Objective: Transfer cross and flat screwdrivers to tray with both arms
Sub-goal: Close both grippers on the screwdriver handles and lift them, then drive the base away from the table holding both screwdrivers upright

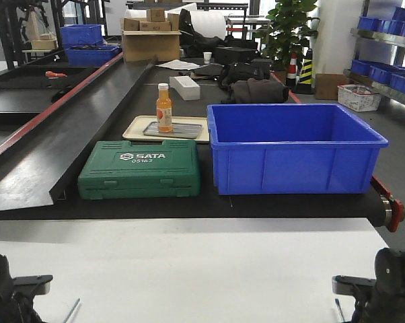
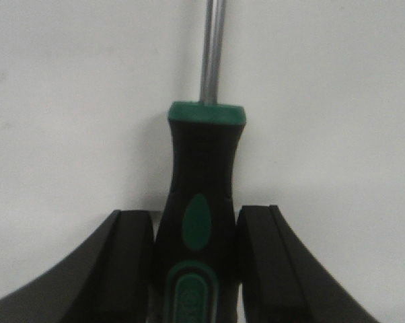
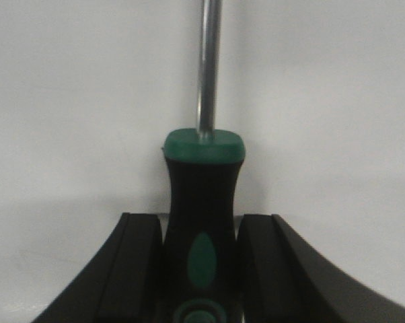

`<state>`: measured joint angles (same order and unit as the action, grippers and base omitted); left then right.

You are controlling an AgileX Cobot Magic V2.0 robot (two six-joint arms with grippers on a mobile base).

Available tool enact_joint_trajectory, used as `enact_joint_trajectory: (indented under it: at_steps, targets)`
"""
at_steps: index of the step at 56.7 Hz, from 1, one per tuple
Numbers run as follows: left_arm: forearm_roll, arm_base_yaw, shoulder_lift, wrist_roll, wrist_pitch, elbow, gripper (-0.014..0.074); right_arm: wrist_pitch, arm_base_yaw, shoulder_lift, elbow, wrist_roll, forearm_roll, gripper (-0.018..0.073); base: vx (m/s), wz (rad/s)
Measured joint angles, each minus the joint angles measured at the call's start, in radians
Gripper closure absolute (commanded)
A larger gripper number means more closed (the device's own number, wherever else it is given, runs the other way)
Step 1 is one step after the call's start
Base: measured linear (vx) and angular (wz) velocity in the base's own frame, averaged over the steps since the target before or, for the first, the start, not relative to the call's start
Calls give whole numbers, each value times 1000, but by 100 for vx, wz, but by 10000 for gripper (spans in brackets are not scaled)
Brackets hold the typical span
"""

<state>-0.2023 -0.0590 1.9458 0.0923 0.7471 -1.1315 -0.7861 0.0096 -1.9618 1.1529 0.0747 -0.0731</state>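
Note:
In the left wrist view, my left gripper [image 2: 194,225] is shut on the black and green handle of a screwdriver [image 2: 202,168]. Its steel shaft points away over the white table. In the right wrist view, my right gripper [image 3: 201,229] is shut on the handle of the second screwdriver [image 3: 202,192] in the same way. In the front view both grippers sit low at the near corners, left [image 1: 21,289] and right [image 1: 364,286]. A thin shaft shows beside each one, left [image 1: 71,311] and right [image 1: 339,309]. The grey metal tray [image 1: 186,132] lies far ahead on a beige tray [image 1: 136,126].
An orange bottle [image 1: 164,108] stands on the grey tray. A green SATA tool case [image 1: 140,168] and a big blue crate [image 1: 290,145] stand on the black conveyor between me and the tray. A white table surface [image 1: 189,262] lies in front.

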Motion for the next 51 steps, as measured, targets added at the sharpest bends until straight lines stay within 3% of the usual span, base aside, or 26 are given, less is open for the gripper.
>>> enact_joint_trajectory:
  at_steps: [22, 51]
  targets:
    - [-2, -23, -451, 0, -90, 5, 596, 44, 0, 400, -1, -24, -1, 567, 0, 0]
    - [-2, -27, -1075, 0, -101, 8, 596, 74, 0, 1035, -5, -30, -3, 567, 0, 0]
